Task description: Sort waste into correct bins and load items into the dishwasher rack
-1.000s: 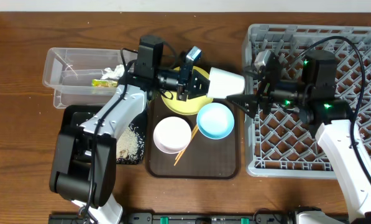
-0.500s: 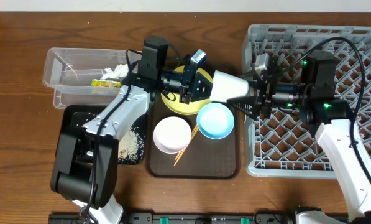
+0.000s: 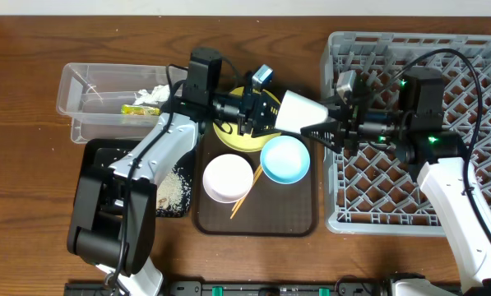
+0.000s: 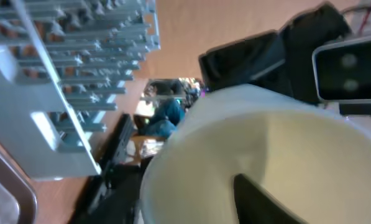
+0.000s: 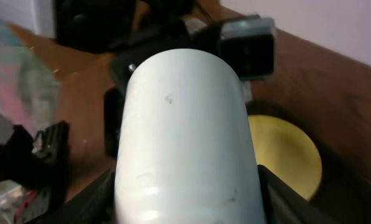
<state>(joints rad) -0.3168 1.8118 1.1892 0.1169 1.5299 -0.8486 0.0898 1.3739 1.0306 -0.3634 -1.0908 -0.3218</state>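
Above the brown tray (image 3: 286, 210), the pale cup (image 3: 298, 111) lies on its side in the air, between the two arms. It is over the edge of the yellow plate (image 3: 229, 136) and near the rack (image 3: 334, 191), but not in it yet.

The left gripper (image 3: 271, 112) is letting go of the cup's rim. One dark finger sits inside the cup, as the left wrist view shows.

A second ago the right gripper (image 3: 321, 123) was already at the cup, with its fingers spread. Now it has closed, and its fingers sit on both sides of the cup's bottom end. They are most likely squeezing it already.

This looks like a hand-over. The right arm most likely grips already, and the left is letting go. If the right grip is too loose, the cup could drop onto the blue bowl (image 3: 284, 158) below.

The white bowl (image 3: 227, 177) and the chopsticks (image 3: 245, 197) wait on the tray.
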